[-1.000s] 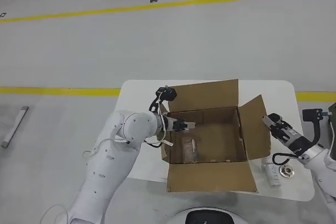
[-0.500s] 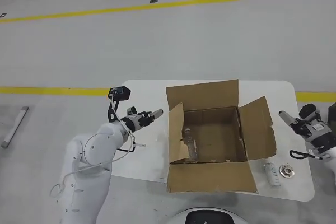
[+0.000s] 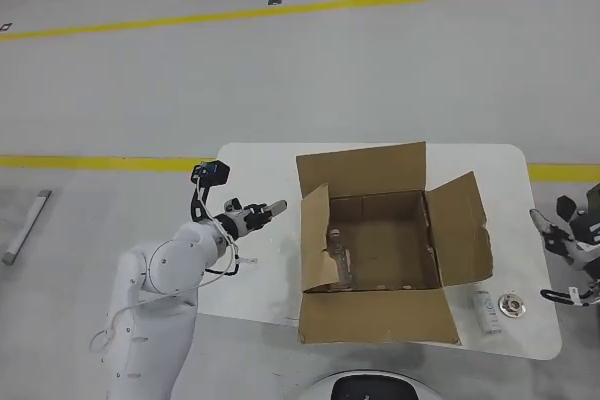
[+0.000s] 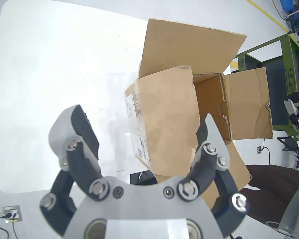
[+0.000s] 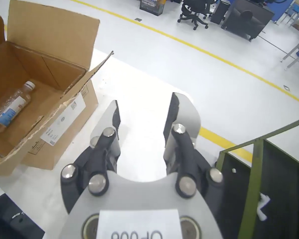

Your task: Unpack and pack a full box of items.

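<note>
Bottle (image 3: 338,258) lies inside the open box (image 3: 375,318), well apart from the left jaws and right jaws, both spread.

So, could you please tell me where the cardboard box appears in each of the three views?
Top view: the cardboard box sits open at the middle of the white table.
Left wrist view: just beyond the open left gripper, one flap facing the camera.
Right wrist view: beside the open right gripper, a bottle lying inside.
Shared landmark: the tall flap standing at the box's far side.
</note>
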